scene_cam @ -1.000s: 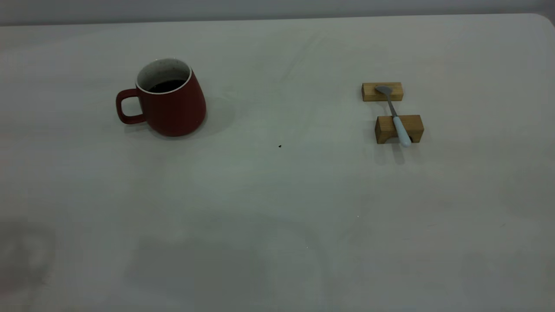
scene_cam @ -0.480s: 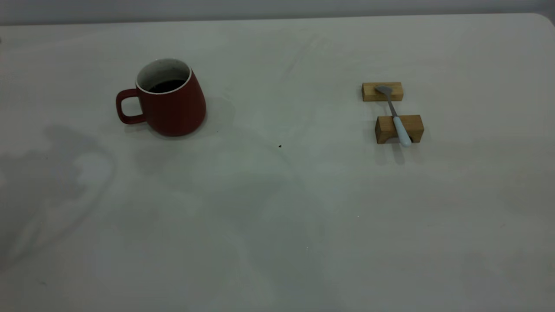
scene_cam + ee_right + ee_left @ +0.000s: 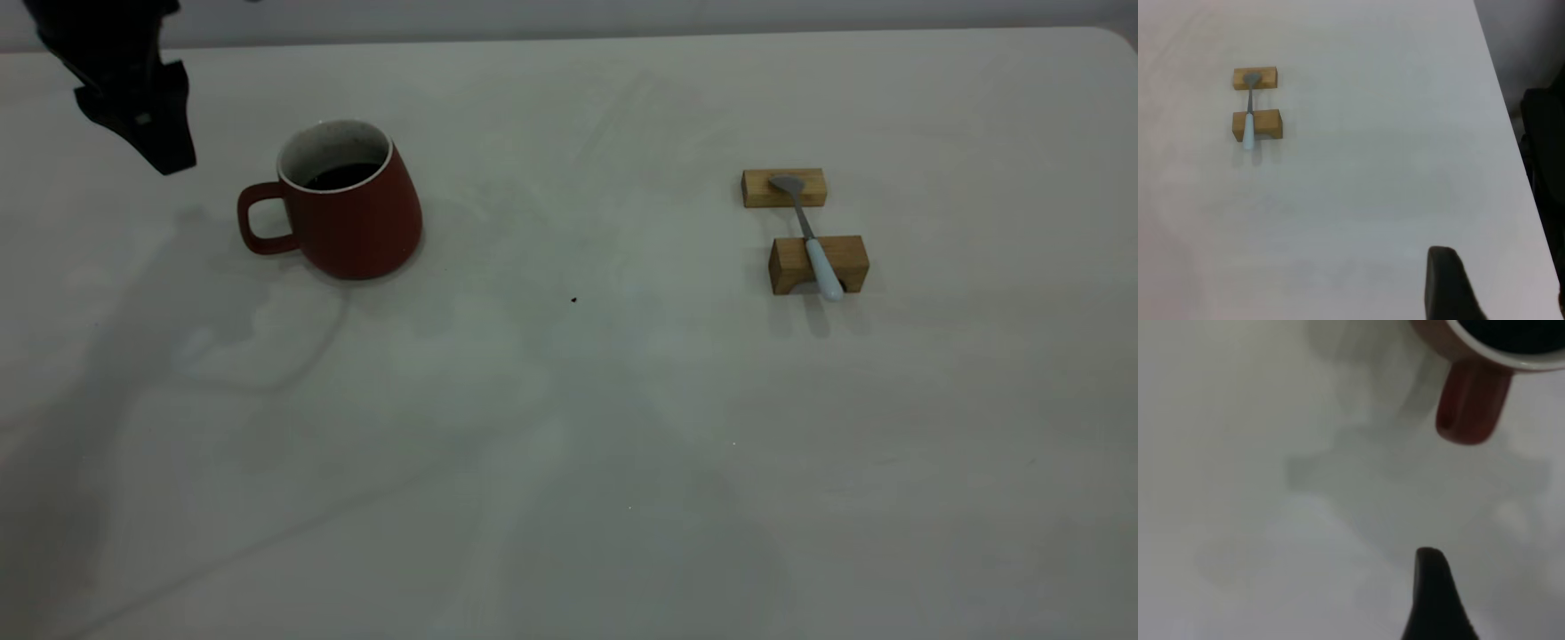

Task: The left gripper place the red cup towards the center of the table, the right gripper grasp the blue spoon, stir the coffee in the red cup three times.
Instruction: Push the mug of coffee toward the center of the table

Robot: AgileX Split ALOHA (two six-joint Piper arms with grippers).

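Note:
The red cup [image 3: 356, 222] stands on the left part of the table [image 3: 569, 427], its handle [image 3: 258, 218] pointing left and dark coffee [image 3: 342, 175] inside. My left gripper [image 3: 164, 151] hangs above the table, up and to the left of the cup's handle [image 3: 1468, 410], apart from it. The blue spoon [image 3: 813, 240] lies across two wooden blocks on the right side, bowl on the far one. Only a dark tip of my right gripper [image 3: 1445, 280] shows in the right wrist view, far from the spoon [image 3: 1249, 113] and near the table's edge.
The far wooden block [image 3: 784, 188] and the near one [image 3: 840, 258] carry the spoon. A tiny dark speck [image 3: 573, 300] marks the table's middle. Beyond the table's side edge sits a dark object [image 3: 1545, 147]. The arm's shadow lies over the table's left part.
My left arm has come into the exterior view at the top left, near the cup's handle. Its shadow has spread across the left of the table. Cup and spoon have not moved.

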